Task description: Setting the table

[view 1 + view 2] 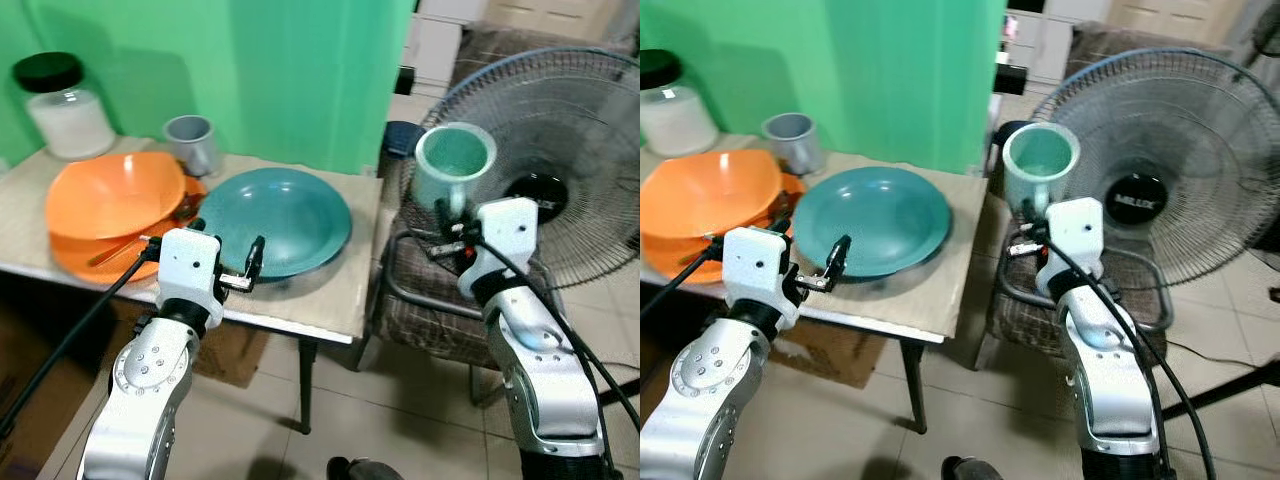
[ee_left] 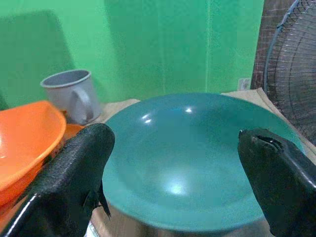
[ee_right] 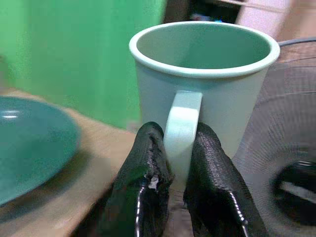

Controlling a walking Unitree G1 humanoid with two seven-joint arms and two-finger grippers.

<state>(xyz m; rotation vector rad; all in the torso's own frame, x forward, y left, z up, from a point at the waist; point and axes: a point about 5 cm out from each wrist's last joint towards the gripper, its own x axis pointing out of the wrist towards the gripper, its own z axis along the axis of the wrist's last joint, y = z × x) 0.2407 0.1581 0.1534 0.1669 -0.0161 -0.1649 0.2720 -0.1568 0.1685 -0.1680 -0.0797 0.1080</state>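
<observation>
Standing in front of a chair's backrest off the table's right end: a fan [image 1: 560, 150]. Lying flat on the table [image 1: 330, 300], mouth up and holding nothing: a teal plate [image 1: 285, 215], beside stacked orange bowls [image 1: 115, 195] cradling a utensil, a grey cup [image 1: 195, 143] and a black-lidded jar [image 1: 65, 105] of something white. Hovering at the plate's near edge, fingers spread wide: the left gripper [image 1: 222, 255]. Being held upright in the air above the chair, mouth up, handle pinched: a green mug [image 3: 207, 84], clamped by the right gripper [image 3: 180, 163].

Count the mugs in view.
2. Pale green ceramic mug, held by its handle in the right gripper, off the table's right edge. Grey handled mug stands at the table's back, behind the orange bowls.
</observation>
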